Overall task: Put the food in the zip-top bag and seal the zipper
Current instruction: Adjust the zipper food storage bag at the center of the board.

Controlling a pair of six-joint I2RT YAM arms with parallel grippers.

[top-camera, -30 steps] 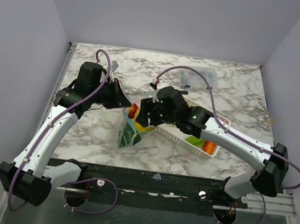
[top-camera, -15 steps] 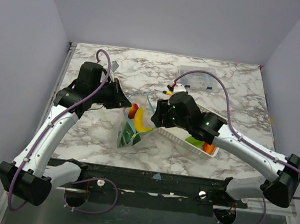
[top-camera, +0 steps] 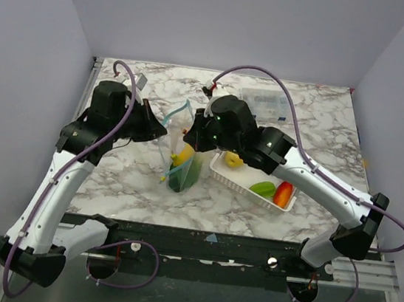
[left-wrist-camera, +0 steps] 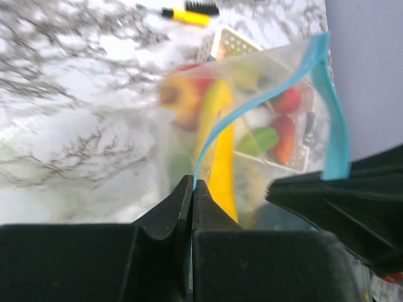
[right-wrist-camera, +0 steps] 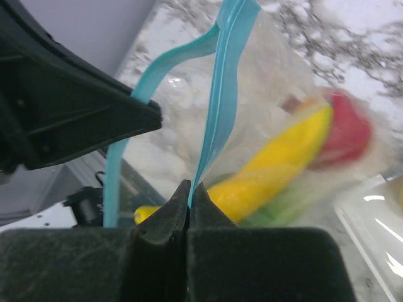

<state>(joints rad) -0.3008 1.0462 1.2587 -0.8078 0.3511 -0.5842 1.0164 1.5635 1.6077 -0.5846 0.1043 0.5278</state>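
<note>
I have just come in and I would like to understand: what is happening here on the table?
The left arm and the right arm hold the clear zip-top bag upright between them, each with jaws shut on its light-blue zipper. The mouth is open, not sealed. Yellow, red and green food is inside the bag; a green piece and a red piece lie in the white basket.

The right end effector (right-wrist-camera: pixel 189 190), open a second ago, is now closed on the zipper (right-wrist-camera: pixel 221 88). The zip-top bag (top-camera: pixel 179 164) now hangs more upright between it and the left end effector (left-wrist-camera: pixel 192 186), with its mouth pulled higher.
</note>
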